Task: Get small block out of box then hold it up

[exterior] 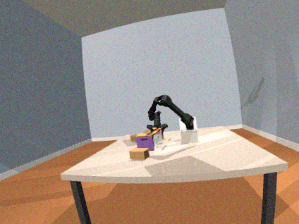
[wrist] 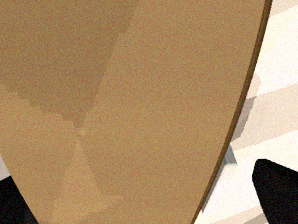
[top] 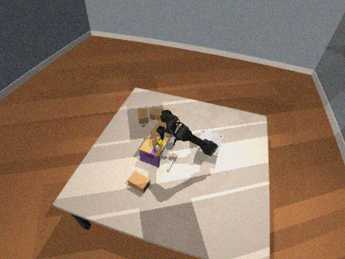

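The box [top: 150,159] [exterior: 144,142] has a purple end wall and wooden-brown top boards with a gap between them. A small yellow patch [top: 159,142] shows in that gap in the top view; I cannot tell for certain that it is the block. The shelf is not clearly visible. My gripper [top: 168,139] [exterior: 157,130] is open and empty, pointing down at the box top. In the wrist view a brown board [wrist: 165,75] fills most of the picture between the dark fingertips; whether they touch the box is unclear.
One brown block [top: 138,182] [exterior: 138,153] stands off the box's purple end. Two more brown blocks [top: 142,115] [top: 156,111] stand beyond the other end. A thin pale bar [top: 171,164] lies beside the box on the arm base's side. The white base [exterior: 190,137] stands to the right.
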